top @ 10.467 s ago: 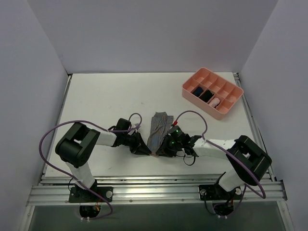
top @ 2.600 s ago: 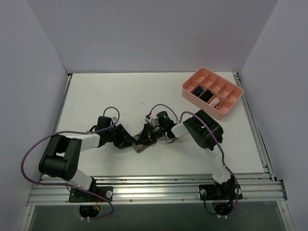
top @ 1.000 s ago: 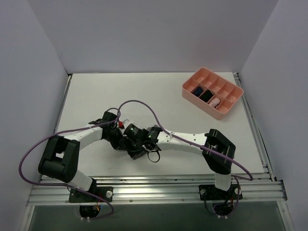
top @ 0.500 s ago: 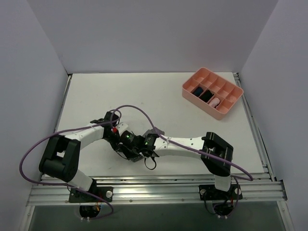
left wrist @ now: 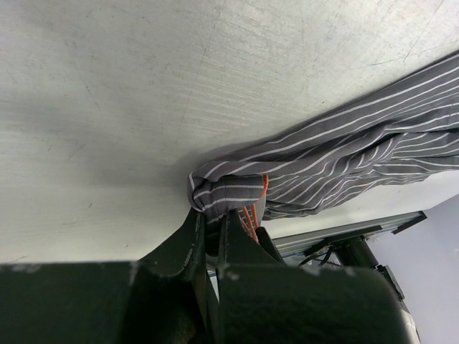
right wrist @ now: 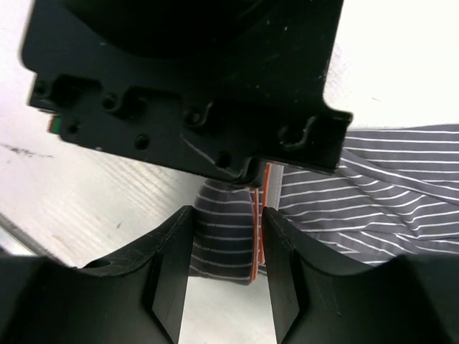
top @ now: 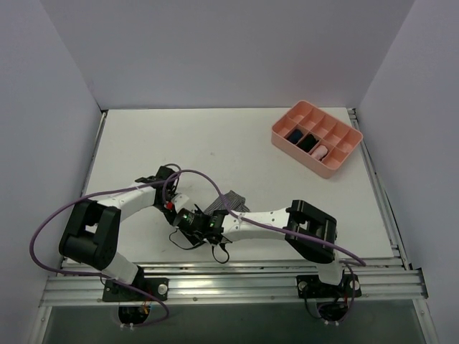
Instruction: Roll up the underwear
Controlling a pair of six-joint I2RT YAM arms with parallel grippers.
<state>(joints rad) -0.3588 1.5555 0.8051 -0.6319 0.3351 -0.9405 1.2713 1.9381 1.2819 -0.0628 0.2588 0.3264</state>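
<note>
The underwear [left wrist: 344,154] is grey finely striped cloth with an orange tag, bunched on the white table. My left gripper [left wrist: 213,215] is shut on a folded end of it beside the tag. In the right wrist view the same fold [right wrist: 226,236] sits between my right gripper's [right wrist: 226,251] fingers, which stand on both its sides, facing the left gripper's black body. In the top view only a small grey part of the underwear [top: 232,198] shows. The left gripper [top: 172,204] and right gripper [top: 191,218] meet left of it, and the right arm lies across it.
A pink divided tray [top: 305,159] stands at the back right, holding a dark blue bundle [top: 294,134], a black one [top: 308,142] and a pink one [top: 320,151]. The metal rail of the table's near edge [top: 237,276] runs just in front of the arms. Purple cables loop over both arms.
My right gripper has moved left and a little toward the near edge, up against the left gripper. The right arm stretches further across the cloth. The left gripper has barely moved.
</note>
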